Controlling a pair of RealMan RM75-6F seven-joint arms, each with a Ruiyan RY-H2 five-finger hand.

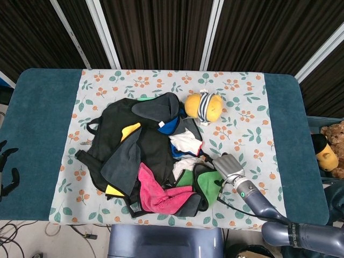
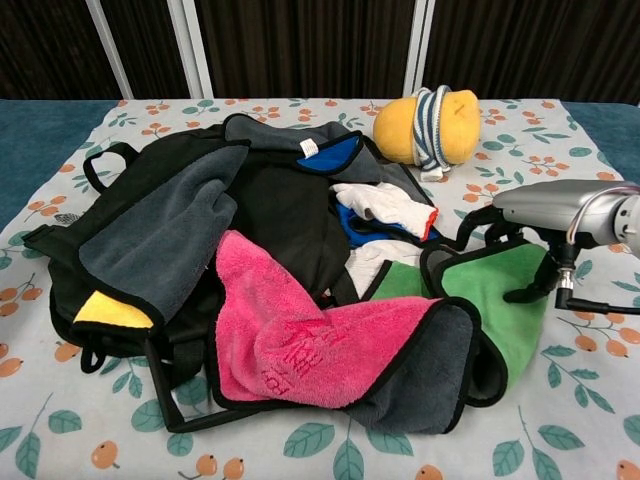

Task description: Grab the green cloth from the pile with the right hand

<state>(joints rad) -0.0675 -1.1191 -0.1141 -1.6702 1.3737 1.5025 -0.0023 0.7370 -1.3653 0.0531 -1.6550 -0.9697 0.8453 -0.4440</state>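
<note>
The green cloth (image 1: 208,181) (image 2: 497,296), edged in black, lies at the right end of the pile, partly under a pink cloth (image 1: 159,194) (image 2: 290,338). My right hand (image 1: 228,165) (image 2: 535,204) sits on its far right edge. The fingers curl down into the black edging and grip it, and the cloth is bunched up under them. My left hand (image 1: 7,171) shows only as dark spread fingers at the far left edge of the head view, off the table and holding nothing.
The pile holds a black bag (image 1: 115,134) (image 2: 160,170), grey cloths, a white cloth (image 1: 185,142) (image 2: 385,205) and blue and yellow pieces. A yellow plush with a striped band (image 1: 203,106) (image 2: 430,123) lies behind the pile. A teddy bear (image 1: 333,141) sits beyond the table's right edge.
</note>
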